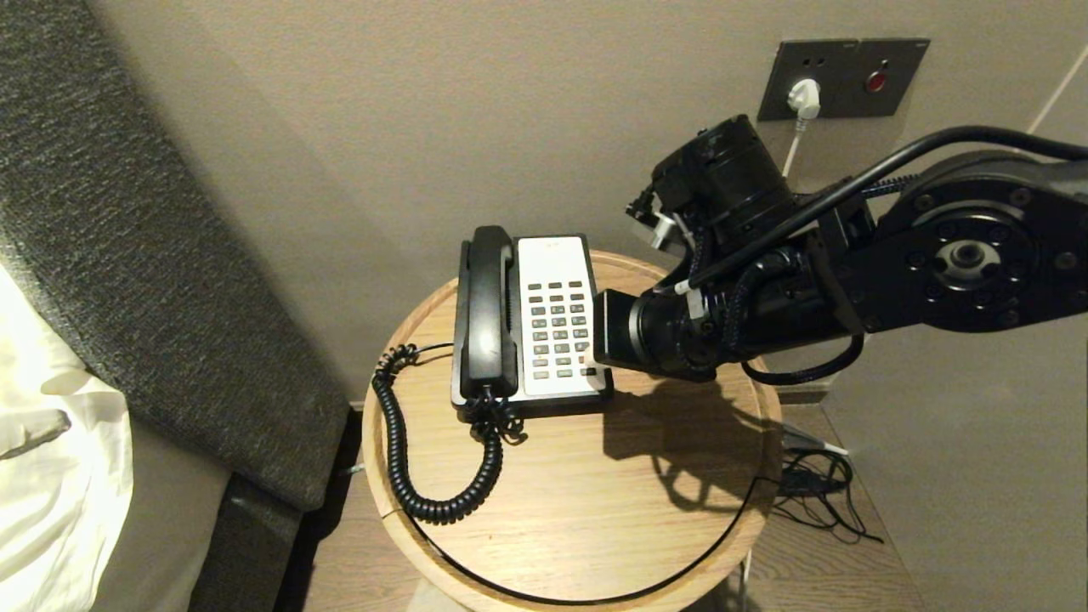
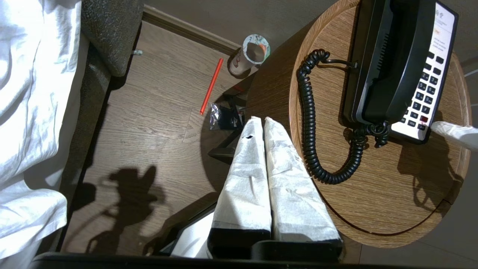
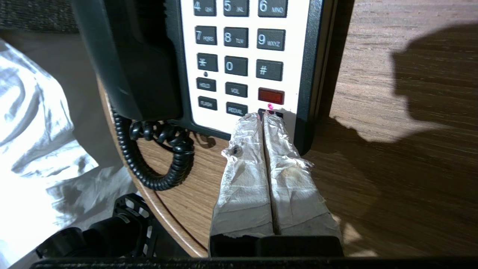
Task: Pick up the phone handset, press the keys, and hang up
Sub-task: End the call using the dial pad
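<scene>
Black, the one phone handset [image 1: 487, 310] lies cradled on the phone base [image 1: 557, 255] on the round desk [image 1: 595, 493]. Left gripper [image 2: 263, 121] hovers off-desk, jaws pressed together; right gripper [image 3: 262, 116], jaws together, touches the bottom key row.

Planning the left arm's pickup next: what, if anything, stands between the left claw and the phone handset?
Only the phone's cord. The left claw, shut, hangs off the round table's edge; only bare tabletop and the coiled cord lie between it and the phone handset resting in its cradle. The right claw is at the keypad's bottom corner, beyond the handset.
</scene>
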